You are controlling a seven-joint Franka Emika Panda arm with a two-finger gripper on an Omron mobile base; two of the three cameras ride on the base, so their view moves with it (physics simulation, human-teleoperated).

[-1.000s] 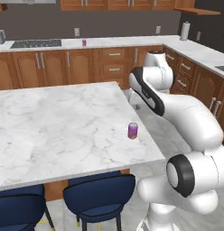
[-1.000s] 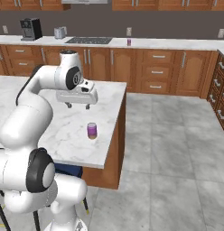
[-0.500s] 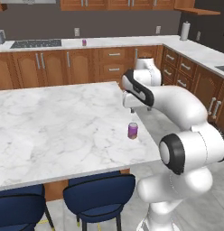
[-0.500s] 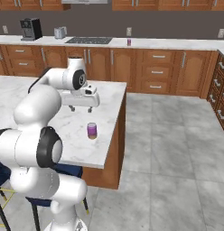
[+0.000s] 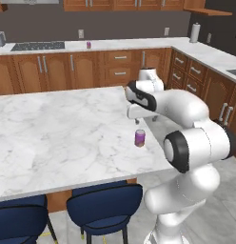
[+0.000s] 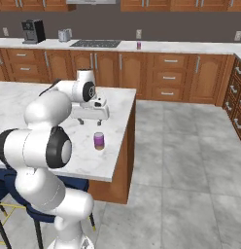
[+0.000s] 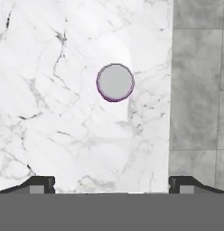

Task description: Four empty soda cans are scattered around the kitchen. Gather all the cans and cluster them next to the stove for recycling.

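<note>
Now the gripper (image 5: 141, 118) hovers over the marble island (image 5: 53, 138), jaws spread wide and holding nothing. Just beneath it, a purple soda can (image 5: 140, 138) stands upright near the island's edge, untouched.

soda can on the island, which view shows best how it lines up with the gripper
The hand view: it looks straight down on the soda can, upright, ahead of the open gripper. The left and right base views show its purple side near the island edge.

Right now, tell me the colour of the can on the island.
Purple can with a silvery top, clearest in the left base view.
</note>
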